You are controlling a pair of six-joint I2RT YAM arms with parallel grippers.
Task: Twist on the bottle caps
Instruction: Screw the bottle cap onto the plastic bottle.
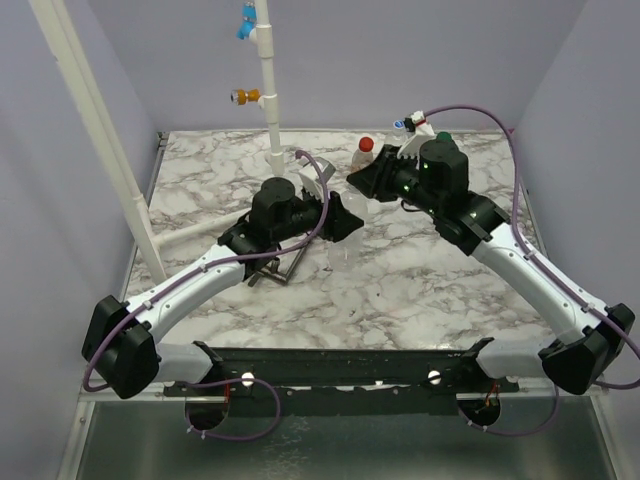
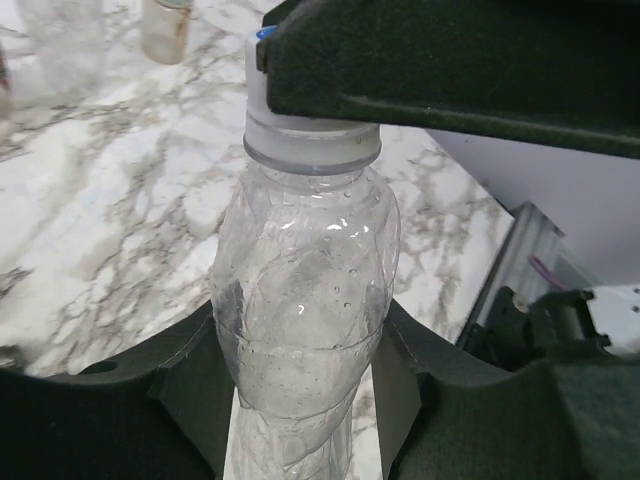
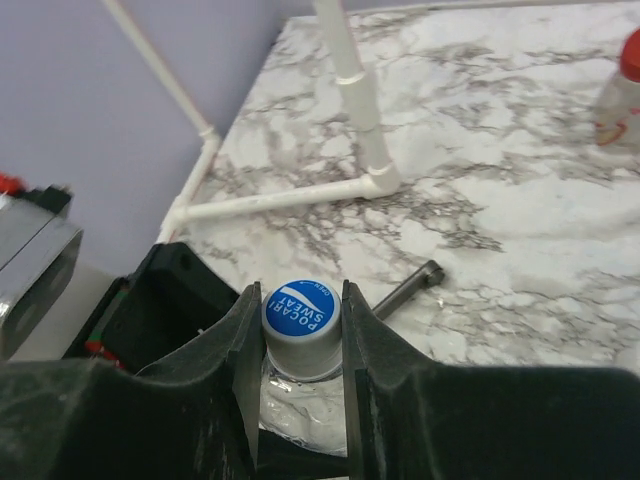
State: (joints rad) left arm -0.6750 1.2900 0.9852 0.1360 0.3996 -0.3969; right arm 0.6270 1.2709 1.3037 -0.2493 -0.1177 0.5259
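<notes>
Top view: left gripper grasps the clear bottle at centre; right gripper reaches in from two o'clock. Left wrist: bottle body pinched at six, cap at twelve. Right wrist: jaws clenched on that cap. Screwing looks underway; the next move likely calls for twisting, with the bottle held firm.

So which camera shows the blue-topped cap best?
The right wrist view: it looks straight down on the cap, pinched between the right fingers, its print readable. The left wrist view shows only its white side above the bottle. In the top view I cannot make it out.
</notes>
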